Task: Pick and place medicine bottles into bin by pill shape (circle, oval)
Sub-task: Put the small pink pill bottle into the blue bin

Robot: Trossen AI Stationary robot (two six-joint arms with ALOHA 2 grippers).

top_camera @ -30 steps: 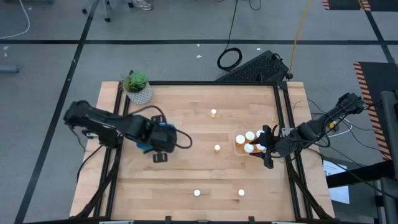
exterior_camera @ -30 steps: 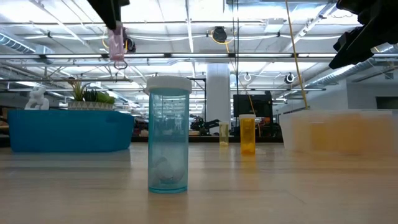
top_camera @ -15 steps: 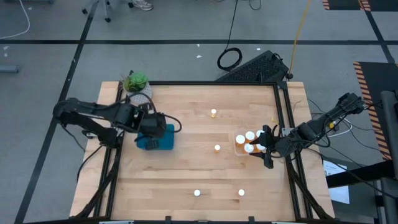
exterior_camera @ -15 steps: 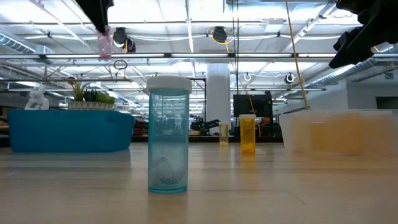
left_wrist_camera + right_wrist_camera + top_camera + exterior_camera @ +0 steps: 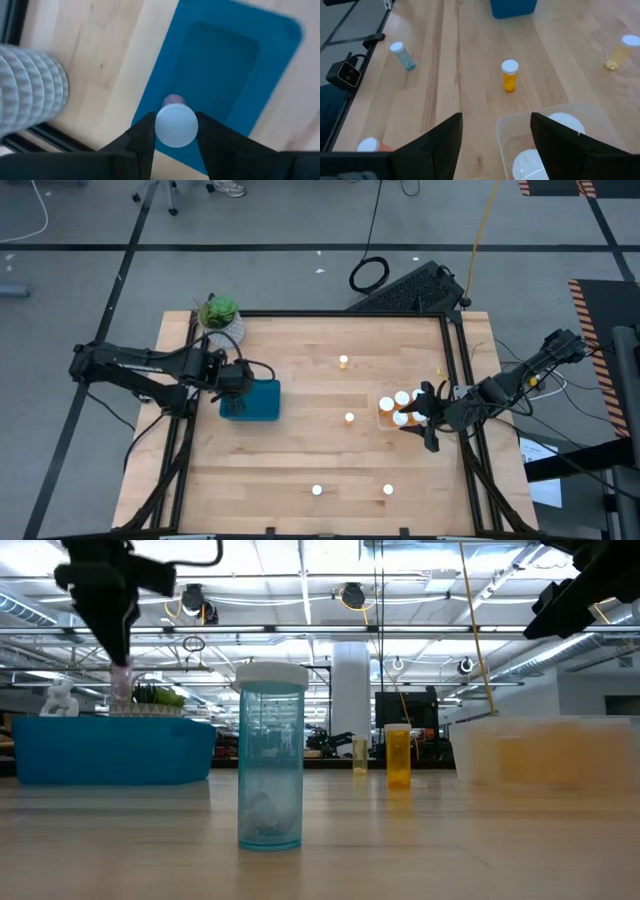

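Left gripper (image 5: 175, 145): you have it above the blue bin (image 5: 255, 401), at the bin's edge nearest the plant; its two dark fingers (image 5: 142, 137) pinch a small bottle with a white cap (image 5: 176, 126) and a pinkish body just visible behind the cap.
Held bottle in the low view: you see the pinkish bottle (image 5: 121, 683) hanging below the dark left arm, above the blue bin (image 5: 110, 748).
Right gripper (image 5: 495, 135): you have it at the clear bin (image 5: 398, 412) on the tabletop's right side; its fingers (image 5: 437, 145) are spread apart with nothing between them.
Clear bin contents: white-capped bottles (image 5: 402, 398) stand inside it; the right wrist view shows two white caps (image 5: 563, 122) behind its wall.
Loose bottles on the tabletop (image 5: 320, 460): one toward the far edge (image 5: 343, 361), one near the middle (image 5: 349, 418), two close to the near edge (image 5: 317, 490) and (image 5: 388, 490), all well apart.
Right wrist detail: an upright amber bottle (image 5: 509, 75) stands beyond the clear bin; a teal-tinted bottle (image 5: 402, 55) and a pale yellow one (image 5: 622, 50) stand farther out to either side.
Low view: a teal-tinted bottle (image 5: 272, 755) with a white cap stands nearest the camera; an amber one (image 5: 398, 756) stands farther back.
Plant (image 5: 221, 319): a white pot with green leaves sits at the tabletop's far left corner.
Labels and writing: you can read no brand, label or text on any bottle or bin.
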